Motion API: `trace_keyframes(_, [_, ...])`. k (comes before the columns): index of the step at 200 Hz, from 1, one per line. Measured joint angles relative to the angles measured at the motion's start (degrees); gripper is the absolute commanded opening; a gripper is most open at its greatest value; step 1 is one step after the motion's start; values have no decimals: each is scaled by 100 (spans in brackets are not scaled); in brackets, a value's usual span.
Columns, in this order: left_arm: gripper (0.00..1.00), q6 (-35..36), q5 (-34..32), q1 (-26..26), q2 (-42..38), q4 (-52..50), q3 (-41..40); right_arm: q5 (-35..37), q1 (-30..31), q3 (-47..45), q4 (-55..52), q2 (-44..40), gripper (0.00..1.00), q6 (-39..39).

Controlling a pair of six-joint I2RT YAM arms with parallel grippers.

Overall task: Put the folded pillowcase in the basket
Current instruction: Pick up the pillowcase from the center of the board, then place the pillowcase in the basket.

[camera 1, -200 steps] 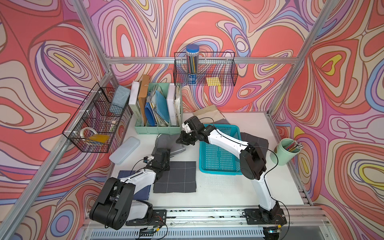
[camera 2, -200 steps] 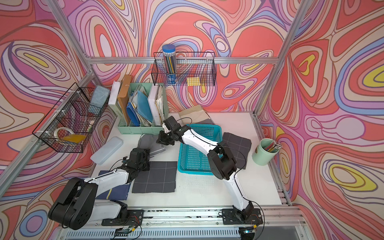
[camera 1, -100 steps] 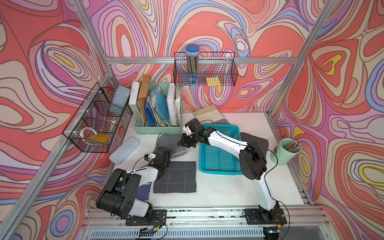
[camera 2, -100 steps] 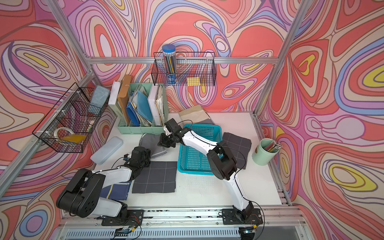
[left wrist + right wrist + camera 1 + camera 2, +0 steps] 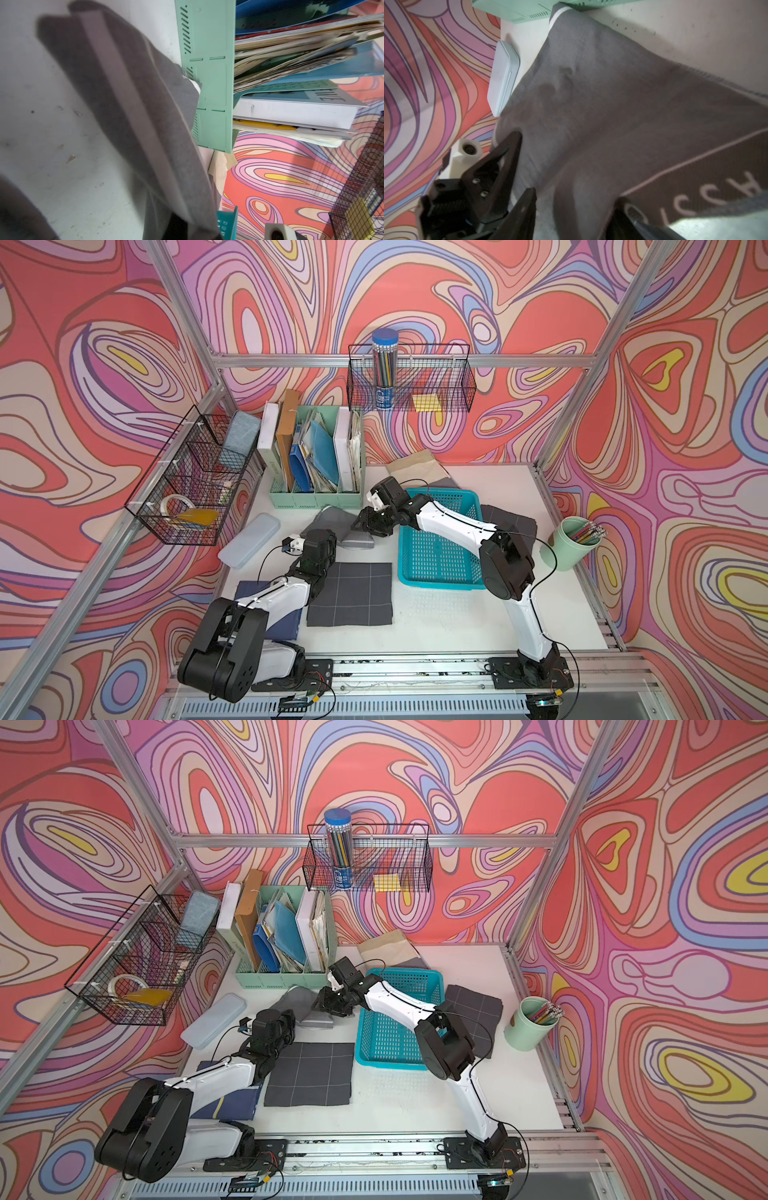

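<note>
- Since a second ago the left gripper [image 5: 332,537] has closed: its fingers [image 5: 508,154], spread then, now pinch the near edge of the pillowcase [image 5: 338,522].
- Over that same second the right gripper [image 5: 371,526] has begun to open and let go of the pillowcase's basket-side edge. Both of its own fingers show in the right wrist view, spread apart, with the cloth between them but not gripped.
- Grey and folded, the pillowcase is on the table [image 5: 436,622], wholly outside the basket [image 5: 436,560] and just beside its left wall.
- It lies between the organiser [image 5: 316,499] behind and the checked cloth [image 5: 351,593] in front. Its far corner reaches the organiser's foot.
- In the left wrist view the pinched end rises off the table while the far end rests down.
- Nothing shows on the basket's floor in either top view, though the right arm crosses over part of it.
- As I judge it, the left side's fresh grip means the lift can begin. The carry is short, rightward over the basket's rim.
- One-edge grips let folded cloth hang open, so the fold may slip, and the trailing end could catch on the rim.
</note>
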Motion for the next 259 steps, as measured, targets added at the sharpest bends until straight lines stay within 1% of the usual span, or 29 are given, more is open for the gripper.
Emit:
trace_keyframes(6, [0,79,-13,17,-42,-74,50,35,0,-68,-11,-96,65,-20])
trace_keyframes(36, [0,439,-15,109,-114,-356,334,96,-7,-356,-28,-664,67,-55])
trace_keyframes(65, [0,804,52,227,-162,-540,623,24,-17,-664,28,-1193,71,63])
trace_keyframes(90, [0,1001,258,369,-155,-608,787,-155,-28,-1377,251,-1722,72,330])
trace_keyframes(112, [0,1152,404,385,-155,-684,859,-129,-28,-1856,212,-2070,72,433])
trace_keyframes(133, [0,1270,577,387,-155,-831,898,61,-42,-1902,7,-2271,72,363])
trace_keyframes(150, [0,1434,763,387,-153,-1102,1108,245,-81,-1799,-155,-2415,71,256])
trace_keyframes(169, [0,1843,1021,387,-151,-1659,1727,514,-225,-1696,-348,-2623,71,81])
trace_keyframes(211, [0,3042,1690,387,-133,-2896,3738,1080,-918,-1646,-852,-3195,70,-323])
trace_keyframes(236, [0,3571,2415,400,125,-3504,4898,1416,-1320,-1731,-1036,-3587,70,-516])
trace_keyframes(259, [0,3801,3128,354,544,-3952,5624,1576,-1561,-1941,-1154,-3921,70,-651])
